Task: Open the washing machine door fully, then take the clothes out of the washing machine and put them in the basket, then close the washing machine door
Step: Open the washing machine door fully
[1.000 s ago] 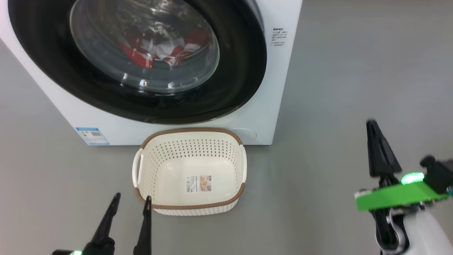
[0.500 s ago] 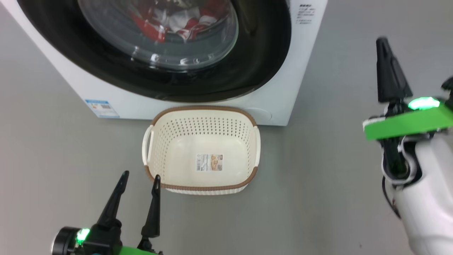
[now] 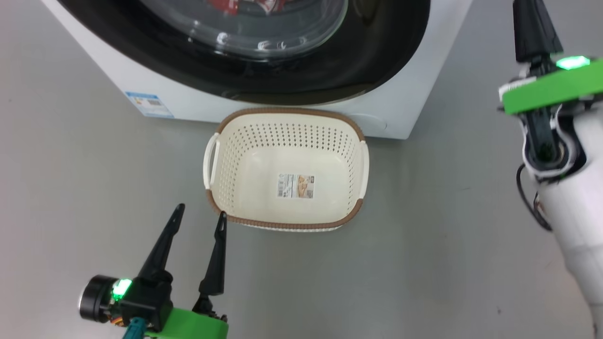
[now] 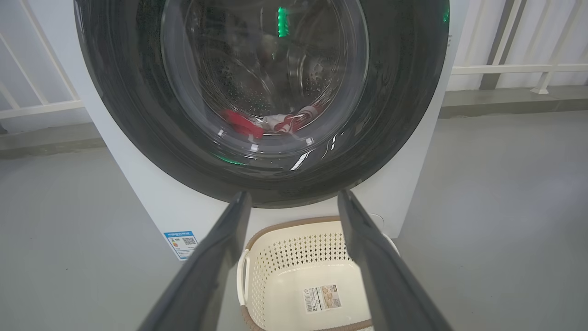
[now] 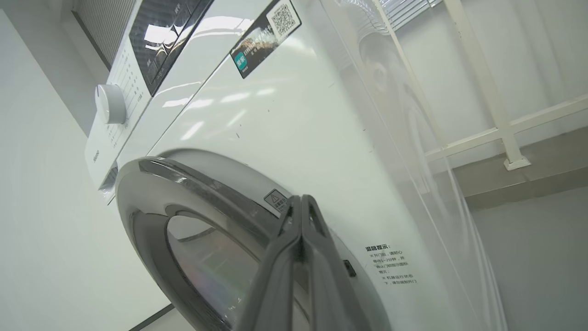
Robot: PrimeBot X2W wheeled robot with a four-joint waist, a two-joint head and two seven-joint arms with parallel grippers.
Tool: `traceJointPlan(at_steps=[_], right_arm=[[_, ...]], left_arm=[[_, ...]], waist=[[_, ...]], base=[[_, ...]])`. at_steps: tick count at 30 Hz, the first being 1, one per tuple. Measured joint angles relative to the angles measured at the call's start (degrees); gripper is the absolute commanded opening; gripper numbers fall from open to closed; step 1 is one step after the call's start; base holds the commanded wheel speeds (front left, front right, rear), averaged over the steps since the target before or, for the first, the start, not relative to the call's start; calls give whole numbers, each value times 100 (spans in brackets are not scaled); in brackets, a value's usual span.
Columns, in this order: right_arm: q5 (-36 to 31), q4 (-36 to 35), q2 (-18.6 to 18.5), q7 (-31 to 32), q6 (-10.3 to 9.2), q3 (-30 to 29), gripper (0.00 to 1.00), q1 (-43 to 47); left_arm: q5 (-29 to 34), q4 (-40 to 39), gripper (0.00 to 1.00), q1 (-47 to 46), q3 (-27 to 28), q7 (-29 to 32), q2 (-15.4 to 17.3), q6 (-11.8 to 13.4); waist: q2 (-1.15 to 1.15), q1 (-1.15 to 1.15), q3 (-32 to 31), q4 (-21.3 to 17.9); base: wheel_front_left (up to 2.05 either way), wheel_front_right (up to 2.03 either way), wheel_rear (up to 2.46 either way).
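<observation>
My head view cut off most of the washing machine door (image 3: 377,56) and the clothes (image 3: 231,5); I couldn't read the blue label (image 3: 150,104), its print too small.

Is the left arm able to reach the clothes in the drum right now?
Probably not: the washing machine door looks shut, so its glass blocks the way to the clothes. It needs opening first.

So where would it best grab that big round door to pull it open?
Probably the outer rim of the washing machine door, on the robot's right side, coming in from that side. The rim stands proud of the washing machine front, leaving an edge to hook behind, and the shut right gripper points at it.
</observation>
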Motion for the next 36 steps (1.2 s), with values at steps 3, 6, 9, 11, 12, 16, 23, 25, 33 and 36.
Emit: traceJointPlan(at_steps=[3, 6, 9, 11, 12, 16, 23, 25, 33, 36], right_arm=[[410, 116, -154, 146, -1, 261, 0, -369], [770, 218, -275, 334, -1, 532, 0, -658], [1215, 279, -361, 601, 0, 748, 0, -893], [1480, 287, -444, 794, 0, 886, 0, -1039], [1613, 299, -483, 877, -1, 922, 0, -1110], [2186, 302, -655, 1272, -1, 990, 0, -1404], [3010, 336, -906, 2173, -1, 1072, 0, -1766], [3148, 387, -945, 2396, -1, 1072, 0, -1858], [3673, 608, -1023, 3249, -1, 1036, 0, -2209], [3788, 750, -1068, 3531, -1, 1016, 0, -2370]], left_arm=[[0, 43, 100, -92, -67, -16, -5, -42], [-1, 52, 100, -160, -118, -16, -13, -42], [-9, 63, 100, -234, -168, -16, -18, -42], [-13, 66, 100, -263, -202, -16, -20, -42], [-24, 70, 100, -275, -225, -16, -20, -42], [-69, 85, 100, -402, -318, -16, -25, -42], [-123, 109, 100, -504, -383, -22, -36, -36], [-130, 121, 100, -537, -405, -22, -36, -35], [-172, 127, 100, -711, -509, -23, -40, -32], [-210, 134, 100, -738, -542, -23, -41, -15]], waist=[[0, 0, 121, 65], [0, 0, 229, 130], [0, 0, 320, 193], [0, 0, 383, 231], [0, 0, 414, 249], [0, 0, 547, 320], [0, 0, 752, 419], [0, 0, 800, 437], [0, 0, 979, 507], [0, 0, 1023, 533]], base=[[0, 0, 0], [0, 0, 0], [0, 0, 0], [0, 0, 0], [0, 0, 0], [0, 0, 0], [0, 0, 0], [0, 0, 0], [0, 0, 0], [0, 0, 0]])
